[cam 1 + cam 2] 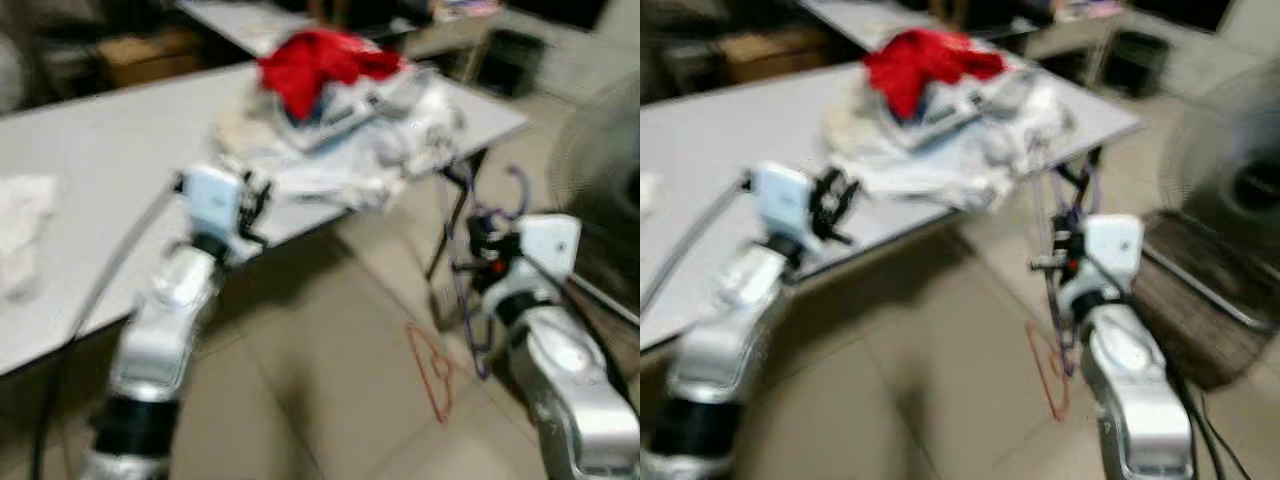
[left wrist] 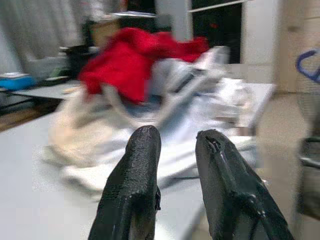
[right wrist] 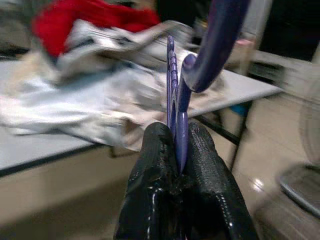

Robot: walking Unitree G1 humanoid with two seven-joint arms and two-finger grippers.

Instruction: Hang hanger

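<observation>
My right gripper [image 3: 176, 134] is shut on a purple plastic hanger [image 3: 220, 30], whose bar passes between the two pads and whose hook curves up above them. In the eye views the right gripper [image 1: 478, 245] holds the hanger [image 1: 458, 290] roughly upright over the floor, just off the table's right corner. My left gripper [image 2: 177, 137] is open with nothing between its fingers, and it points at the clothes pile. It hovers at the table's front edge [image 1: 255, 205].
A grey table [image 1: 100, 150] carries a heap of white clothes [image 1: 350, 150] topped by a red garment [image 1: 320, 55]. A white cloth [image 1: 20, 230] lies at its left. A red wire hanger [image 1: 432, 370] lies on the tiled floor. A fan [image 1: 600, 150] stands at the right.
</observation>
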